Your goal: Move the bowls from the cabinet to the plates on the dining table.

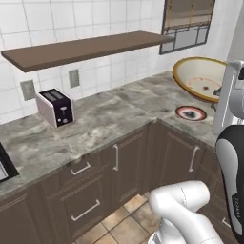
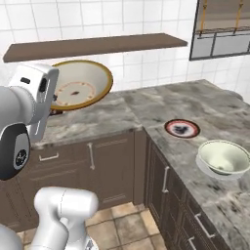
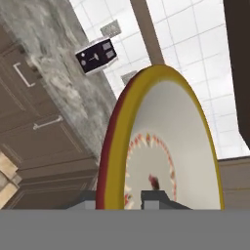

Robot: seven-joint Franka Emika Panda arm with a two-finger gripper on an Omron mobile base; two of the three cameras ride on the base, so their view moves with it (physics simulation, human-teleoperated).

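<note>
My gripper (image 3: 121, 197) is shut on the rim of the shallow tan bowl (image 3: 166, 146) with the brownish-yellow rim, and carries it in the air. This bowl (image 1: 200, 78) hangs in front of me, much nearer than the red-rimmed plate (image 1: 190, 113). From the right base view, the held bowl (image 2: 80, 85) juts from my gripper (image 2: 54, 97), left of the red-rimmed plate (image 2: 182, 128). The cream-white bowl (image 2: 223, 157) stands upright on the table (image 2: 219, 110), nearer than that plate. The cabinet is out of view.
A toaster (image 1: 56, 107) stands on the stone counter at the left wall, under a long brown shelf (image 1: 86, 47). A window (image 2: 222, 27) is set in the tiled wall. Brown drawer units (image 1: 95, 186) run below the counter, with tiled floor in front.
</note>
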